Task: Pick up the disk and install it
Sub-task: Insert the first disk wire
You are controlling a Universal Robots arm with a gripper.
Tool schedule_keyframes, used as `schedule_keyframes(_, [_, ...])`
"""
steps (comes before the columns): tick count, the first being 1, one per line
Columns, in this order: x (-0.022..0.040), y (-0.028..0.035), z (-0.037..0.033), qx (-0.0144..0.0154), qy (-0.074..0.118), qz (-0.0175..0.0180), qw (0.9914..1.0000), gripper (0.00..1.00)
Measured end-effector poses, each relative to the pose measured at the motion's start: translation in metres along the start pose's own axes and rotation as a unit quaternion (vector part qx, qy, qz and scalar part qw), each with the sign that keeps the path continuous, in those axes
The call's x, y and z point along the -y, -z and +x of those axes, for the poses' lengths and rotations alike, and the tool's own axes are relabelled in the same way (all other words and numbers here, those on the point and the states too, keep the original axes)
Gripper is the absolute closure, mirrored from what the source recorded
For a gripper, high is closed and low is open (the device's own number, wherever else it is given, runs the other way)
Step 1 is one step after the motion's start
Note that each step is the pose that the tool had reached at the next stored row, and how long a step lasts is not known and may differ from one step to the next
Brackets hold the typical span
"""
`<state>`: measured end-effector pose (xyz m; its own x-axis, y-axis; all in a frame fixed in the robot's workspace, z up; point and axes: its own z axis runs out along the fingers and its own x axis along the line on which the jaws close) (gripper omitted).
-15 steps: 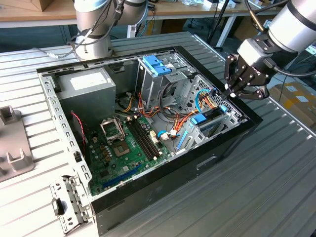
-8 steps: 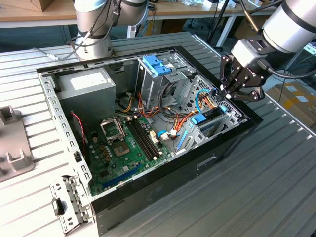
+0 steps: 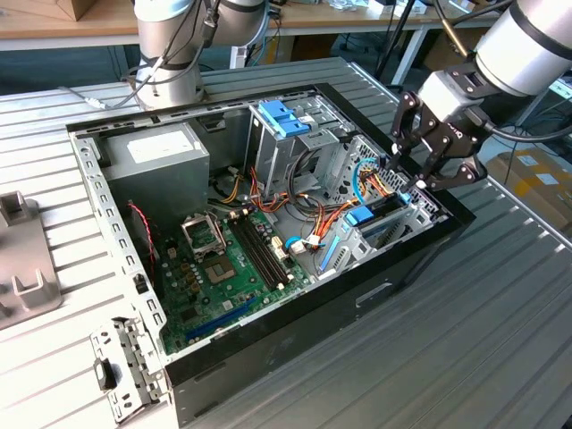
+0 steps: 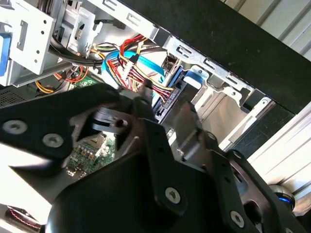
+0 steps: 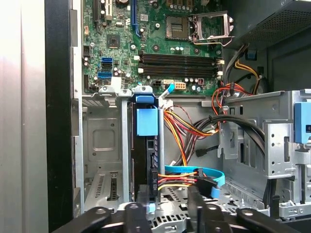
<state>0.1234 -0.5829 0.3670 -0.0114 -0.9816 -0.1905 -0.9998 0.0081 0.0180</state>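
1. In the exterior view, the thing closest to us is the black front wall of the open computer case (image 3: 295, 317), which lies flat on a grey ribbed table (image 3: 465, 340). Inside it we see the green board (image 3: 228, 268) and a big grey box (image 3: 161, 154). The black gripper (image 3: 429, 170) hangs over the case corner at the exterior view's right. Its fingers are spread apart and hold nothing. The disk (image 3: 368, 217) stands on its edge in a metal slot just below the gripper, with its blue tab up.

2. In the second wrist view, the gripper's black links (image 4: 160, 189) are closest to us and blurry. Past them we see the disk's blue end (image 4: 187, 80) sitting in the metal slot, with red, yellow and blue wires (image 4: 141, 63) plugged in beside it.

3. In the first wrist view, the black fingertips (image 5: 133, 211) are closest to us. The disk (image 5: 147, 145) sits upright in its slot, right in front of them, dark with a blue tab. The fingers are near its end but we cannot tell if they touch it. A blue flat cable (image 5: 194, 172) runs to its side.
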Motion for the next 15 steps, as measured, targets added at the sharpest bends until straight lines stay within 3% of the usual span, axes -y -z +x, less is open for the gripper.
schedule_keyframes(1, [0.0,0.0,0.0,0.0,0.0,0.0,1.0,0.52])
schedule_keyframes(4, [0.0001,0.0,0.0,0.0,0.0,0.0,1.0,0.52])
schedule_keyframes(8, [0.0094,-0.0007,0.0001,0.0028,0.0,-0.0014,0.99999,0.52])
schedule_keyframes(15, [0.0223,-0.0021,0.0002,0.0036,-0.001,-0.0028,0.99999,0.52])
